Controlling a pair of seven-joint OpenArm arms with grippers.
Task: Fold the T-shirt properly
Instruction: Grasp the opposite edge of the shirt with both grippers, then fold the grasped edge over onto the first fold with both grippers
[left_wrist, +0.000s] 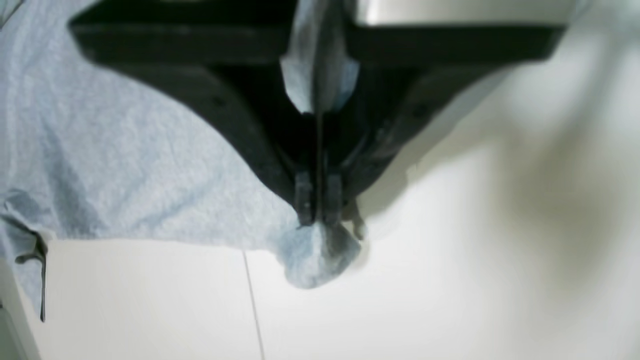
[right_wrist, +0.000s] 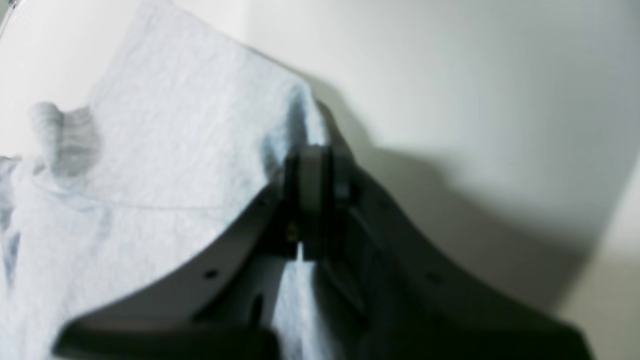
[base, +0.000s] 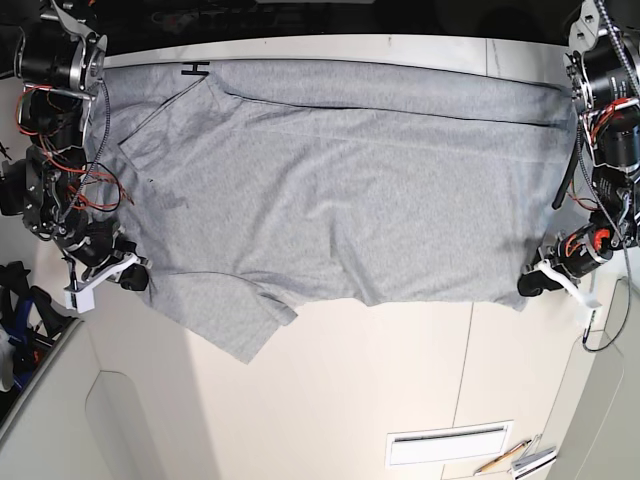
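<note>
White table, T-shirt edges between both arms' fingers.

Only legible mark you get: black "H"-like shape at top edge of T-shirt, base view. Could be partial letter. Wrist views: no text.

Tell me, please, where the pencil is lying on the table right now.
In the base view the pencil lies near the bottom right corner of the table, just right of the white slot and well below the T-shirt.
</note>
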